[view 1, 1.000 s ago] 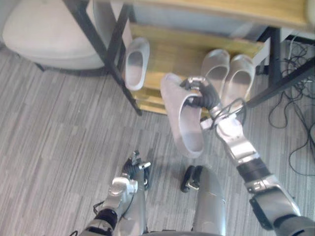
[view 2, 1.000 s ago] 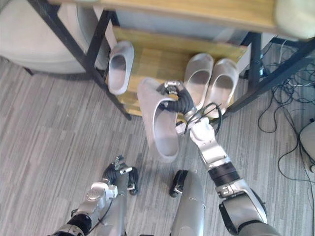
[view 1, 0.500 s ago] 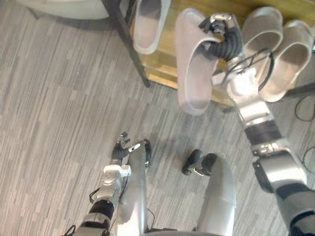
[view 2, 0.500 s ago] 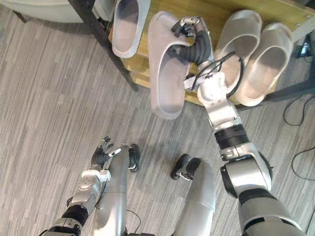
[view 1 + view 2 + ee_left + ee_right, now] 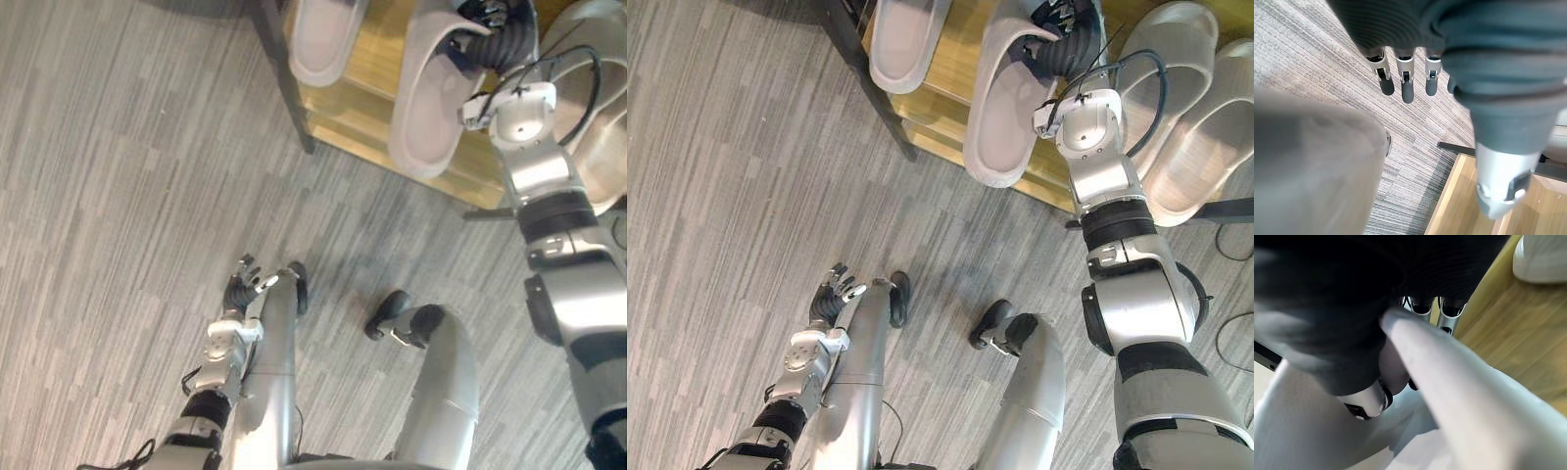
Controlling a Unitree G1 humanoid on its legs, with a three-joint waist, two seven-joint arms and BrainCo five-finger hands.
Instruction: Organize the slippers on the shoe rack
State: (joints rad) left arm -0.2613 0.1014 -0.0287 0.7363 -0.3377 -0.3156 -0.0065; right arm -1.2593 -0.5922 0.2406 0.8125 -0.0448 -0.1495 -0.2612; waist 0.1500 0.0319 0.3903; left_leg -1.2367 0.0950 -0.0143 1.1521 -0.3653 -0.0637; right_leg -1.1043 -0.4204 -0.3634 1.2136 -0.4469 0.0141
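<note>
Grey striped carpet [image 5: 118, 196], wooden shoe rack [image 5: 367, 86], right hand [image 5: 1063, 27] clutching pale slipper [image 5: 426, 113], left hand [image 5: 243, 287] relaxed.

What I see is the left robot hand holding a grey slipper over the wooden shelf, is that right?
Not quite: it is the right robot hand holding the grey slipper over the wooden shelf, as the right eye view shows.

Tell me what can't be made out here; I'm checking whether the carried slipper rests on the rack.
- Held slipper: in both eye views its front end is cut by the top edge beside the right hand; contact with the shelf is unclear.
- Lone slipper: front cut by the top edge.
- Pair of slippers: partly behind the right arm, cut by the right edge.
- Right wrist view: the held slipper, blurred up close, hides what lies under it.
</note>
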